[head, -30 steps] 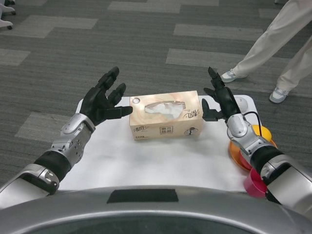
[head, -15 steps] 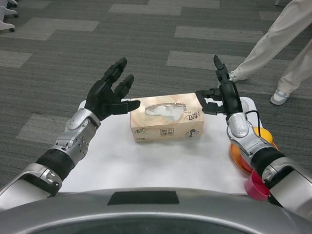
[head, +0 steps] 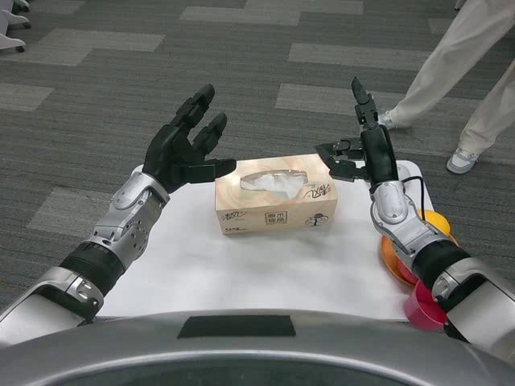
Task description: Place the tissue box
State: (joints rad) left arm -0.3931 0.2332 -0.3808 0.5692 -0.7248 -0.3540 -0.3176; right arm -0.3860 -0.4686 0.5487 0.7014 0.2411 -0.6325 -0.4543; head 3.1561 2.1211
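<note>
The tan tissue box (head: 275, 195) lies flat on the white table (head: 241, 265), a white tissue showing through its top slot. My left hand (head: 187, 149) hovers open just left of the box, its thumb reaching over the box's upper left corner. On the other side my right hand (head: 362, 149) is raised open, fingers pointing up and thumb stretched toward the box's upper right corner. Neither hand holds the box.
An orange plate (head: 402, 256) and a red cup (head: 424, 307) sit at the table's right edge, under my right forearm. A black cable (head: 419, 195) runs near the plate. A person's legs (head: 459, 72) stand on the carpet beyond the table, back right.
Both hands have risen and closed in toward the box's top corners. The box has stayed where it was.
</note>
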